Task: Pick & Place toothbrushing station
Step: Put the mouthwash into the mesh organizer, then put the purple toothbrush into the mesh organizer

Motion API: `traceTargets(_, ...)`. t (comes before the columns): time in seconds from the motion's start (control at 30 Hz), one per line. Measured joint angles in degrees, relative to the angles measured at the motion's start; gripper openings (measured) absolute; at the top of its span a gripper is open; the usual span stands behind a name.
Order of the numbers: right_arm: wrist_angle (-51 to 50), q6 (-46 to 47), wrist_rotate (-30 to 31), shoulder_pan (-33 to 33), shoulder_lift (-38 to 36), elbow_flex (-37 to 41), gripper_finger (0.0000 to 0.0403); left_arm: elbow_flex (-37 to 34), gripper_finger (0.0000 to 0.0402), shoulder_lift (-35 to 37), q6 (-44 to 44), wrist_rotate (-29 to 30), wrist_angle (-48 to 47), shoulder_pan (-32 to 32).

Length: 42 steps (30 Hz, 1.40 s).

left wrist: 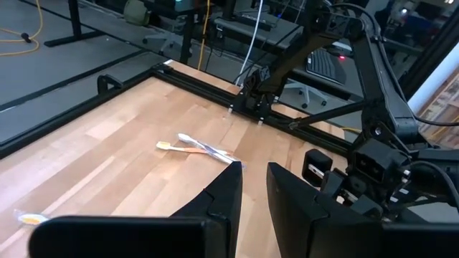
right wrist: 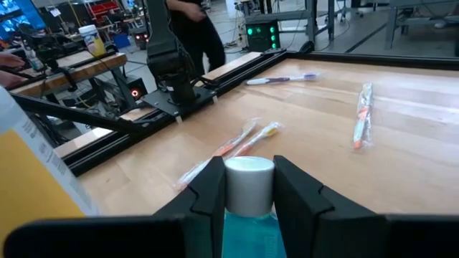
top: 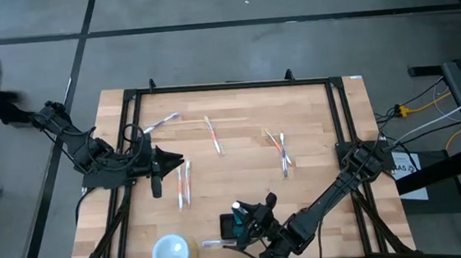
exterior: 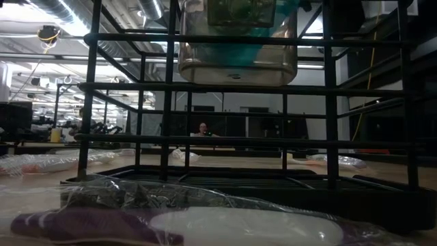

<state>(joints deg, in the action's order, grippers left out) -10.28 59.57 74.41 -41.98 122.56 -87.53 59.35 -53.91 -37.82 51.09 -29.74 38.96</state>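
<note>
Toothbrushing station (top: 228,225): a small black rectangular holder box lying at the front edge of the wooden bench (top: 241,157), just beside the right tool (top: 250,218). Its slots cannot be made out. Judged from its look, it is a rigid, light plastic body with smooth walls that may slip; the two long side walls appear to be the best faces to take hold of, with the fingers squarely across the narrow width.

The right tool is pinching a white-capped teal bottle (right wrist: 249,188); in the right wrist view both fingers press against the cap's sides. In the high view this bottle sits directly at the holder box, either touching it or hanging just above it; which one cannot be told. The right arm reaches low and diagonally from its base at the bench's right edge toward the front centre.

Near the box, a wrapped toothbrush (top: 211,243) lies between it and a round white-topped yellow cup (top: 173,252) at the front left. Two wrapped toothbrushes (top: 184,184) lie farther back, and others are scattered across the middle and rear of the bench.

The left tool (top: 174,161) hovers over the bench's left side, well apart from the box, its fingers (left wrist: 226,197) slightly spread and holding nothing.
</note>
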Motion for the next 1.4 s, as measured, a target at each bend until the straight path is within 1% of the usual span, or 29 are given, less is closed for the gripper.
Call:
traceTargets(0.17,0.25,0.04,-0.74,0.74,-0.10,0.00,0.0092,0.00,0.0061,0.00,-0.22,-0.04,0.00,0.01)
traceTargets(0.3,0.22,0.04,-0.36,0.50,-0.11,0.00,0.0118,0.00,0.0061,0.00,-0.42,-0.15,0.00,0.02)
traceTargets(0.43,0.17,1.10,-1.27,0.35,-0.11,0.00,0.0140,0.00,0.0061,0.00,-0.17,-0.17,0.00,0.02)
traceTargets(0.6,0.01,1.27,-1.13,-0.46,-0.11,0.00,0.0145,0.00,0.0061,0.00,-0.41,-0.17,0.00,0.20)
traceTargets(0.87,0.21,4.16,3.04,-2.97,-1.31,0.02,0.0147,0.00,0.0061,-0.50,-0.44,-0.22,0.00,1.28)
traceTargets(0.97,0.42,3.03,4.07,-4.53,-4.03,0.02,0.0148,0.00,0.0061,-0.97,0.61,-2.35,0.63,2.00)
traceTargets(1.07,0.44,-2.41,5.37,-6.12,-8.55,0.02,0.0148,0.00,0.0061,-1.48,4.97,-4.80,5.11,3.11)
traceTargets(1.2,0.51,-13.05,6.18,-7.60,-16.38,0.02,0.0148,0.00,0.0061,-1.48,11.16,-2.02,11.91,5.25)
traceTargets(1.27,0.46,-18.26,5.29,-8.28,-20.45,0.02,0.0148,0.00,0.0061,-1.38,13.64,-1.93,14.73,5.72)
traceTargets(1.33,-0.07,-22.17,1.20,-8.92,-24.54,-0.03,0.0148,0.38,0.0061,-1.36,14.84,-4.42,15.36,5.73)
traceTargets(1.4,-3.14,-21.95,-6.94,-9.37,-28.03,-0.09,0.0148,0.78,0.0061,-1.36,14.83,-6.90,15.31,5.73)
